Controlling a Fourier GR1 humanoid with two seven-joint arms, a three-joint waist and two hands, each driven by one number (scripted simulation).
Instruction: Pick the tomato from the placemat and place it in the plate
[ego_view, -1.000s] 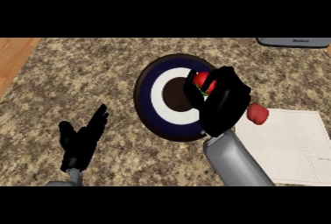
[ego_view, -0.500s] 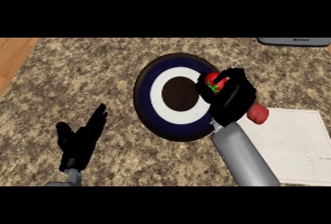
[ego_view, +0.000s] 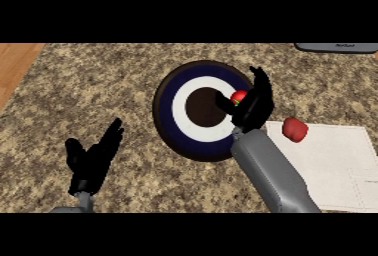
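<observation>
Even, flat light over the counter (ego_view: 111, 90) (soft edges throughout), faint shadows, no glare.

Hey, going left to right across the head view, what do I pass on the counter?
Left hand → plate → tomato at the right hand over the plate → a second red thing on the white placemat.
</observation>
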